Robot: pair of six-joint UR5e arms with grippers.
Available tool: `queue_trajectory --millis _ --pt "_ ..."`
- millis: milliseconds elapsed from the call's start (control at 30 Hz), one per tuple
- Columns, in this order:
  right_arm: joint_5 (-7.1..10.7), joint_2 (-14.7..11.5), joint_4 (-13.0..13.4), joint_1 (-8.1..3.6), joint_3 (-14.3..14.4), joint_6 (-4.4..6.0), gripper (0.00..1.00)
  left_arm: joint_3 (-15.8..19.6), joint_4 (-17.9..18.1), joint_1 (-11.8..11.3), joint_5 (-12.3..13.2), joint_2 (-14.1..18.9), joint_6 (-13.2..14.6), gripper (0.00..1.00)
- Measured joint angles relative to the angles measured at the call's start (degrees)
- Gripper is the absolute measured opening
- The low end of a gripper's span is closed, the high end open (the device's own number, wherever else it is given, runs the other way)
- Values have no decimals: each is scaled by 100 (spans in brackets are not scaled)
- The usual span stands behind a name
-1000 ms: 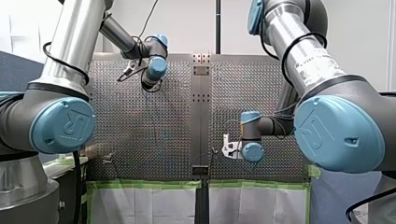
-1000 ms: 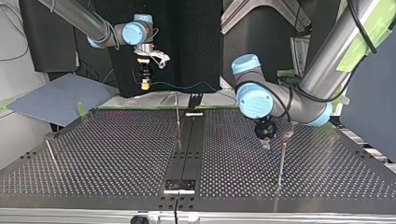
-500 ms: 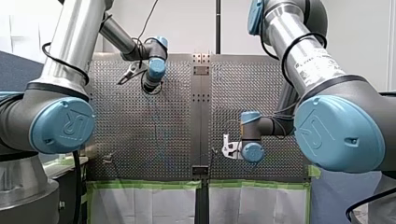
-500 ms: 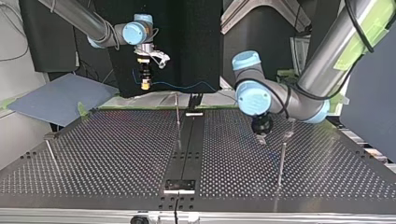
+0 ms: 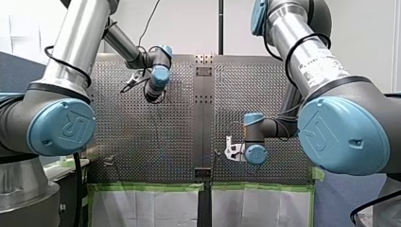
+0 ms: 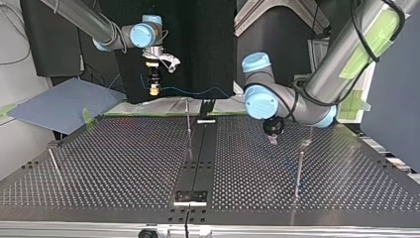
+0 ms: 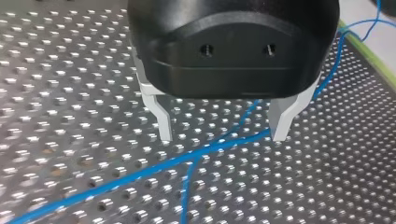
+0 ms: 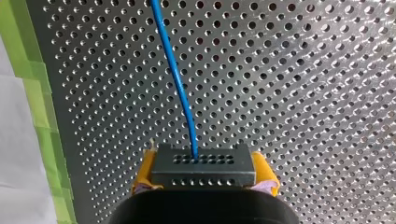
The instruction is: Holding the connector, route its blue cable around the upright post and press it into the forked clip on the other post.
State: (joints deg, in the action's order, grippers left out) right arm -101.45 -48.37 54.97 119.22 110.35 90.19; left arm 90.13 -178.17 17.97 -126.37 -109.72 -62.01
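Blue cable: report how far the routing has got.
Done: my right gripper is shut on the connector, blue cable leading from it. In hand: my left gripper hovers open over cable lying on the perforated table. Left: no view shows the cable around a post or in a clip, so routing and pressing remain.
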Motion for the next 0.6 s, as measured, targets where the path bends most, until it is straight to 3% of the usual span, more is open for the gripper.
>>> queue_trajectory --millis 400,600 --pt "2 2 7 0 -1 0 0 3 108 -33 -227 -604 -96 100" --pt "4 4 -1 0 0 0 0 5 129 -38 -129 -671 -120 100"
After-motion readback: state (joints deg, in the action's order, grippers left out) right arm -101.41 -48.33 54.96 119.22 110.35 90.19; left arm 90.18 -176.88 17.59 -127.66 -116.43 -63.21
